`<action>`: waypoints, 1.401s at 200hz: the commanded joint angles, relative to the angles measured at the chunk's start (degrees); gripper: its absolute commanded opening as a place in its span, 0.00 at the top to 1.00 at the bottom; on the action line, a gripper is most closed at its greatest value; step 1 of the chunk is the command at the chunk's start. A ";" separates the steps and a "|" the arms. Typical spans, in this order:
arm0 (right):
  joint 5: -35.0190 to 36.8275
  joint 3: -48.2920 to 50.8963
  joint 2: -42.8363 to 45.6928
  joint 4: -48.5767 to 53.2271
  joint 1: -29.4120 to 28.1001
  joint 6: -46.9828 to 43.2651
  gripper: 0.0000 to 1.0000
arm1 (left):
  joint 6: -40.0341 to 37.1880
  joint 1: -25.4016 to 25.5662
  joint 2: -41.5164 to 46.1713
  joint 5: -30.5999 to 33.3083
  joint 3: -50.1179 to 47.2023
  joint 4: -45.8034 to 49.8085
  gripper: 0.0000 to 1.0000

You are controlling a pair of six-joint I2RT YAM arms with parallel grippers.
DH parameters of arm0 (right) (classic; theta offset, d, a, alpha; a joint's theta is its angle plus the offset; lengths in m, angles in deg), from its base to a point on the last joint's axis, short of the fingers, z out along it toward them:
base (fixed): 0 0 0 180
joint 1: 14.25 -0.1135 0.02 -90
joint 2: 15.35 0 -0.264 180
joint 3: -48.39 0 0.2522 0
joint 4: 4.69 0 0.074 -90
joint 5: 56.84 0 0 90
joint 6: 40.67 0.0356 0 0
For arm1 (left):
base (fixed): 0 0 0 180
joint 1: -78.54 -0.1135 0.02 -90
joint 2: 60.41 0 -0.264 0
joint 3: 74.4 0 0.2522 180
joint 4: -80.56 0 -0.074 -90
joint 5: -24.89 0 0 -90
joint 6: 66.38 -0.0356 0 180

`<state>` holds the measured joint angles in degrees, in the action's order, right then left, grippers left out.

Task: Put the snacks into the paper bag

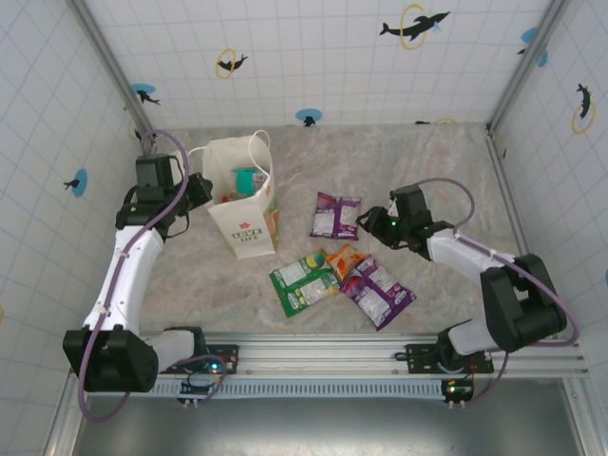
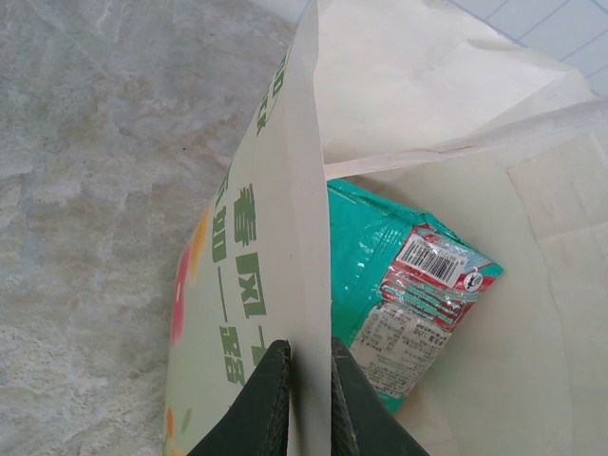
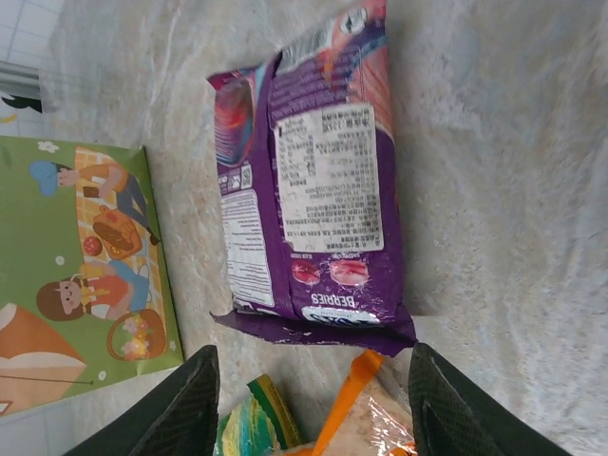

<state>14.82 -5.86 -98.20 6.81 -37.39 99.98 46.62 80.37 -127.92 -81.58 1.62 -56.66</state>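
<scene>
The rim wall of the upright cream-white paper carrier bag (image 1: 242, 204) is pinched between the narrow-set fingers of the left gripper (image 2: 309, 351), judged so the mouth is held open and the bag steadied for loading. One teal glossy packet (image 2: 399, 275) is seen inside the bag. The right gripper (image 3: 313, 380) is spread wide and empty, just short of a purple glossy packet (image 3: 313, 190) lying flat on the marbled grey table (image 1: 437, 171), likely the next pick. A green packet (image 1: 302, 281), an orange packet (image 1: 344, 258) and a second purple packet (image 1: 378, 291) lie bunched together outside the bag.
</scene>
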 commanded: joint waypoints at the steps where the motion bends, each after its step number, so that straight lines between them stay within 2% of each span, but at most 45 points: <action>1: -5.61 1.75 -2.80 -6.20 0.14 4.87 0.45 | 0.49 0.33 0.06 -0.56 0.03 -0.72 0.86; 58: -7.21 2.15 -7.60 -8.99 -0.50 7.43 0.45 | 0.22 0.30 -0.06 -0.24 0.11 -0.58 0.86; 82: -5.29 2.67 -9.29 -8.31 -0.60 6.83 0.44 | 0.31 0.29 -0.19 -0.58 -0.55 -1.26 0.86; 131: -6.52 4.16 -12.28 -15.61 -0.56 10.03 0.43 | -0.11 0.27 -0.49 -0.15 -0.26 -0.80 0.86; 161: -4.71 2.41 -14.68 -16.36 -0.52 9.55 0.43 | -0.26 0.31 -0.42 0.30 -0.38 -0.74 0.86; 280: -5.23 -1.94 -24.09 -25.12 -1.08 12.78 0.48 | -0.35 0.28 -0.28 0.60 0.07 -0.25 0.86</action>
<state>8.06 -6.93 -119.82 -18.55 -37.94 112.74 46.60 80.37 -128.07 -81.32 1.62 -56.66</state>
